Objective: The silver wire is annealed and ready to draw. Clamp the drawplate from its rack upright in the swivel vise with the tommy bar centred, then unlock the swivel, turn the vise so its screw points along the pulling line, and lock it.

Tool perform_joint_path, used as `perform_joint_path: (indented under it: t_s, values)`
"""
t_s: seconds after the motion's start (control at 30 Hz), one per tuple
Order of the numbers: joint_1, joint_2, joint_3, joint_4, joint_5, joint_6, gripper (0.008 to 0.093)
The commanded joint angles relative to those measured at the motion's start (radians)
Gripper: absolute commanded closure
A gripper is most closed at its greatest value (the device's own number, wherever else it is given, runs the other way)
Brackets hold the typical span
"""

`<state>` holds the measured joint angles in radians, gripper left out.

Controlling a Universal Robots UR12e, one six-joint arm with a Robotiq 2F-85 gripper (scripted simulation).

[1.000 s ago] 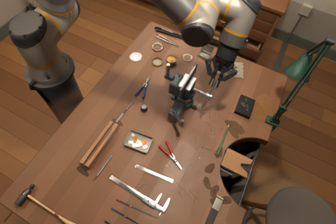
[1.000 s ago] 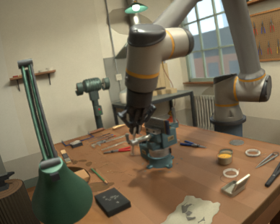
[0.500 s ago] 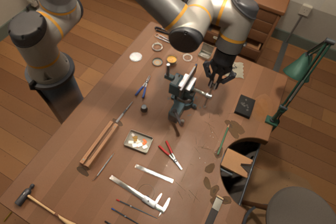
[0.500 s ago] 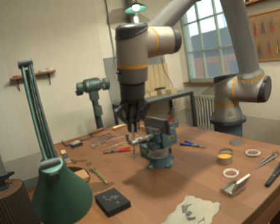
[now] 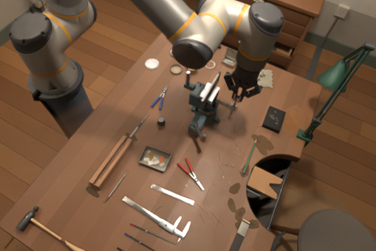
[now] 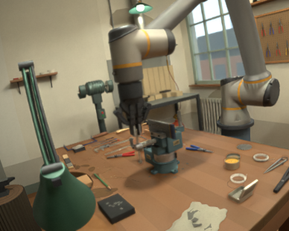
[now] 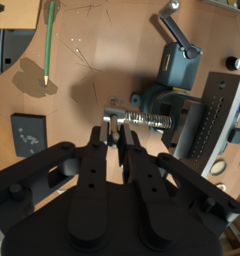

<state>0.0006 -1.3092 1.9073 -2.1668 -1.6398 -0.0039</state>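
The drawplate (image 7: pixel 215 124) (image 5: pixel 215 81), a dark steel bar pierced with rows of holes, stands on edge between the jaws of the blue-green swivel vise (image 5: pixel 204 102) (image 6: pixel 162 146) in the middle of the bench. The vise's threaded screw (image 7: pixel 147 119) sticks out toward me and ends in a steel head carrying the tommy bar (image 7: pixel 114 130) (image 5: pixel 233 107), which stands near vertical. My gripper (image 7: pixel 114 136) (image 5: pixel 240 96) (image 6: pixel 135 128) hangs just above the screw head, clamped around the upper end of the tommy bar. The swivel lock lever (image 7: pixel 177 28) (image 5: pixel 198 133) juts from the vise base.
A green pencil (image 7: pixel 48 43) and a black block (image 7: pixel 28 135) lie on the bench near the screw head. A green desk lamp (image 5: pixel 334 87) stands at the bench's edge beside the round cut-out (image 5: pixel 267 187). Pliers, a tray, a ruler and calipers lie further off.
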Motion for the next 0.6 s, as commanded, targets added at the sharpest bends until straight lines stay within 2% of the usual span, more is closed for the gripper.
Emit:
perform_joint_path:
  t_s: [0.0, 0.57]
  values:
    - [-0.007, -0.002, 0.000, -0.001, 0.009, -0.005, 0.0934]
    - [-0.111, -0.019, 0.028, 0.009, 0.244, -0.112, 0.0934]
